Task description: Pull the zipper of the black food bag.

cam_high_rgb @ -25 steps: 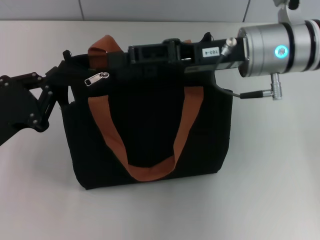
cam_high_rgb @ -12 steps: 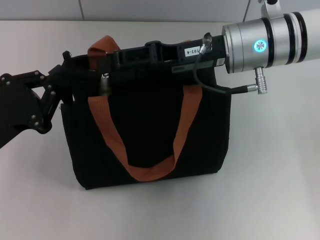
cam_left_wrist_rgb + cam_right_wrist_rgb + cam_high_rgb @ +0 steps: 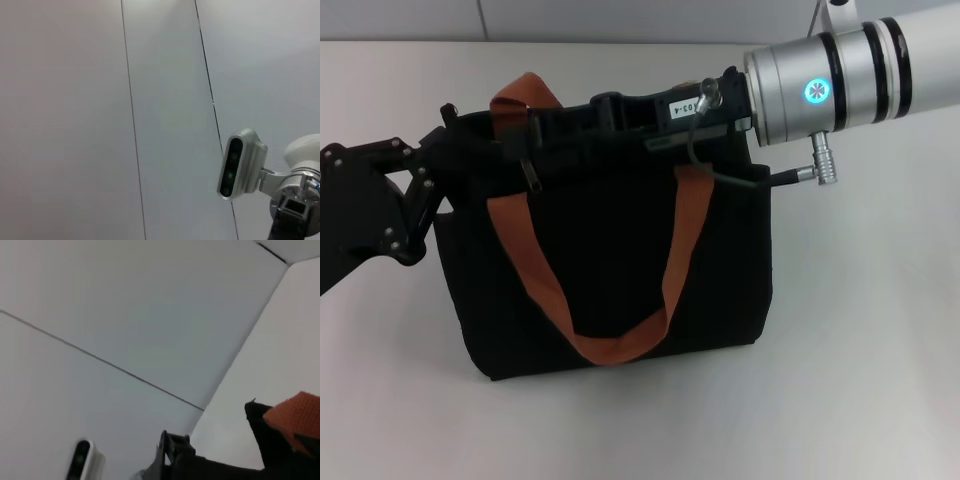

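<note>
The black food bag (image 3: 620, 270) stands upright on the white table, its two orange-brown handles (image 3: 685, 240) hanging down the front. My right arm reaches in from the right along the bag's top edge. Its gripper (image 3: 530, 150) sits near the top left corner, open at the zipper (image 3: 533, 172), a thin metal tab standing on end below the tips. My left gripper (image 3: 438, 165) is pressed against the bag's left end at the upper corner. An orange strap (image 3: 295, 420) and a bit of black bag edge (image 3: 262, 437) show in the right wrist view.
White table (image 3: 860, 380) surrounds the bag, with a grey wall behind. The left wrist view shows only wall panels and the right arm's wrist camera (image 3: 239, 165). A cable (image 3: 720, 175) loops off the right wrist over the bag's top right.
My right gripper slid left along the bag's top edge. The zipper tab went from lying flat to standing on end at the tips. The whole bag shifted slightly left.
</note>
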You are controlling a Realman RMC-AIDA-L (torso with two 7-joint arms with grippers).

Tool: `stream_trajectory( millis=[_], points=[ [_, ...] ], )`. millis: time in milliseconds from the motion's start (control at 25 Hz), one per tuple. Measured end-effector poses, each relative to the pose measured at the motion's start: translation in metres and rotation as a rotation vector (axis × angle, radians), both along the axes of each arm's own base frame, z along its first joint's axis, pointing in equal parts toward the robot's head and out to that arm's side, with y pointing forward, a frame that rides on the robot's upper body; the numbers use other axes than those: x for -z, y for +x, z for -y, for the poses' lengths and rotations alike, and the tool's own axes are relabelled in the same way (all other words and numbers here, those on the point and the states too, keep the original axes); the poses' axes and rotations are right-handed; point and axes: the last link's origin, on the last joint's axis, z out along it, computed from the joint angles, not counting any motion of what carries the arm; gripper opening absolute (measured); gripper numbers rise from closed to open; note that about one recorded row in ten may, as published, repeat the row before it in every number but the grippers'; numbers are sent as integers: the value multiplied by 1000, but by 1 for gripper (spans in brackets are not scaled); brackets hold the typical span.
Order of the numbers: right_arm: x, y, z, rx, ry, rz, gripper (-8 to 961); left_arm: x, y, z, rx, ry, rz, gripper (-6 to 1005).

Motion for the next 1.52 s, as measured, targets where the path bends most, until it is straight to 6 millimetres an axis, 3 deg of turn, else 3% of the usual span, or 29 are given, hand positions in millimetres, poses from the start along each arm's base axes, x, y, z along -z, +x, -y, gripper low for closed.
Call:
stream_trajectory(
  millis=[1000, 1520],
  points=[
    [1, -12, 3, -169, 68, 56, 736, 0, 8, -8, 21, -2, 26, 15],
    [1, -9, 1, -165, 93, 54, 728, -1, 8, -7, 20, 4, 35, 15]
  ],
)
